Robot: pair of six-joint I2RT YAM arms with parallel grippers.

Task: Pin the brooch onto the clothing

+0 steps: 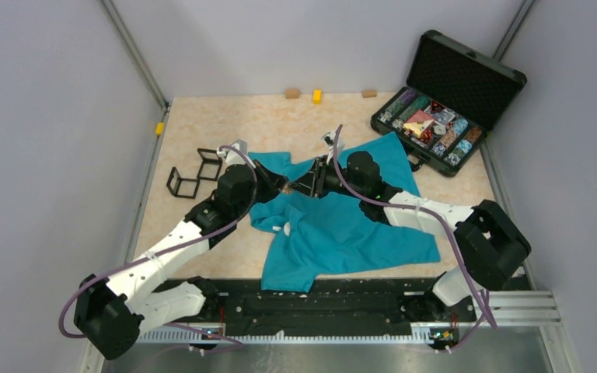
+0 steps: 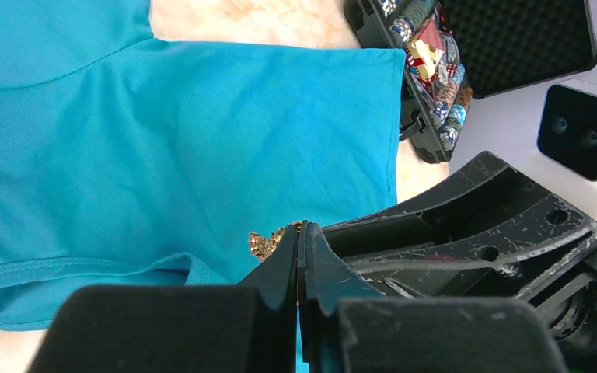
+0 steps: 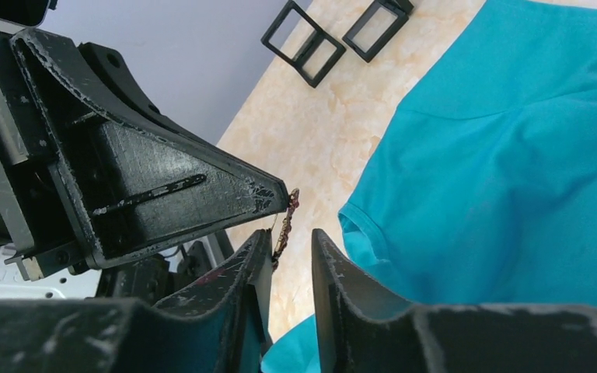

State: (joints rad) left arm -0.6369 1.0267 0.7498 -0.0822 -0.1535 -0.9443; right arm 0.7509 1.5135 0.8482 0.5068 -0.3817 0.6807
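The clothing [image 1: 342, 225] is a teal T-shirt lying spread on the table, also in the left wrist view [image 2: 163, 124] and the right wrist view [image 3: 513, 155]. Above its sleeve and collar area the two grippers meet tip to tip. My left gripper [image 2: 301, 227] is shut on the brooch [image 2: 264, 242], whose glittering edge sticks out at the fingertips. In the right wrist view the brooch [image 3: 284, 225] hangs from the left gripper's tip [image 3: 276, 194] and sits between the fingers of my right gripper [image 3: 290, 237], close against the left one. A gap shows between the right jaws.
An open black case [image 1: 435, 124] of multicoloured trinkets stands at the back right, by the shirt's far hem corner. Black square frames [image 1: 194, 175] lie at the left. Small wooden and yellow blocks [image 1: 316, 95] line the far edge.
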